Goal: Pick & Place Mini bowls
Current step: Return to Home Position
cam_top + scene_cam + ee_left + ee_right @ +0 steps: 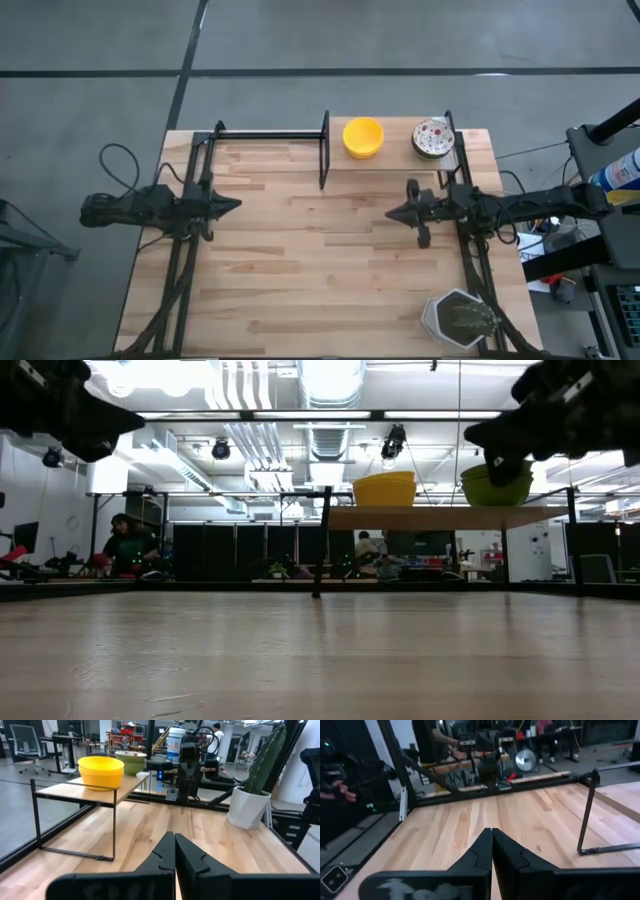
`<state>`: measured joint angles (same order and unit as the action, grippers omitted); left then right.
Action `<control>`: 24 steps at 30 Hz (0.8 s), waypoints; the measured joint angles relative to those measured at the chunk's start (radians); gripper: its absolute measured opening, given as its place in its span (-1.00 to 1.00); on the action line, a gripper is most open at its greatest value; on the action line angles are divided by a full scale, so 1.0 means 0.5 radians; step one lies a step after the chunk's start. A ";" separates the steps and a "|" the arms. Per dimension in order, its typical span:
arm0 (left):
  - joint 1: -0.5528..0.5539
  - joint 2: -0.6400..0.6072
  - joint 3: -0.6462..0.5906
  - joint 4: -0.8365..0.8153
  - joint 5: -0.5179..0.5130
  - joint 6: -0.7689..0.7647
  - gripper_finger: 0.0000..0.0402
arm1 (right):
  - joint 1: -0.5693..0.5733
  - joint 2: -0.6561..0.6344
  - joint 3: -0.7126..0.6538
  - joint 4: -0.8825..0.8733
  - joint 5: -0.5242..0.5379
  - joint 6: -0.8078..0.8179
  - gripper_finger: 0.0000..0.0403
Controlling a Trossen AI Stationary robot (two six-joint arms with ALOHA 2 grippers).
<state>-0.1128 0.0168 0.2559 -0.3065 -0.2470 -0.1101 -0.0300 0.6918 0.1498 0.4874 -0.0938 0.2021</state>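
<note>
Wooden table (300,290), big workshop room behind it with ceiling lights and ducts, and a person (124,542) sitting at a desk way off in the background. Both my arms were held up off the tabletop, facing each other across the middle, well apart.

My left claw (233,205) hung over the left half of the table, pointing toward the centre. Its fingers (162,855) were pressed flat together with nothing between them. My right claw (392,213) hung over the right half, near the front of the shelf (398,152) but not touching it. Its fingers (479,852) were clenched on nothing too.

The shelf stood along the far edge of the table, right of centre, on a black frame. The yellow bowls (363,137) sat on its left part, nested into one neat stack. The speckled bowls (433,138) sat on its right part, near the yellow ones but apart from them (from the side they looked olive green outside, and I couldn't tell how many were in that pile).

Down at the near right corner of the table was the hexagonal pot (430,312) with a cactus (267,755) in it, well away from the bowls and from both claws.
</note>
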 joint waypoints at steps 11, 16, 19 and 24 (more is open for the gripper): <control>0.000 -0.033 -0.034 0.006 -0.047 -0.031 -1.00 | -0.001 -0.278 -0.283 0.163 -0.081 0.062 -0.96; 0.000 -0.033 -0.035 0.006 -0.098 -0.040 -1.00 | -0.002 -0.361 -0.282 0.106 -0.077 -0.103 -0.96; 0.000 -0.033 -0.038 0.022 -0.157 -0.053 -1.00 | -0.001 -0.397 -0.282 0.056 -0.077 -0.096 -0.96; 0.000 -0.033 -0.018 0.154 -0.514 -0.111 -1.00 | -0.001 -0.481 -0.282 0.025 -0.087 -0.162 -0.96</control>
<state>-0.1128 0.0002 0.2470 -0.2296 -0.5040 -0.1658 -0.0303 0.4515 0.0086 0.4999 -0.1372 0.1212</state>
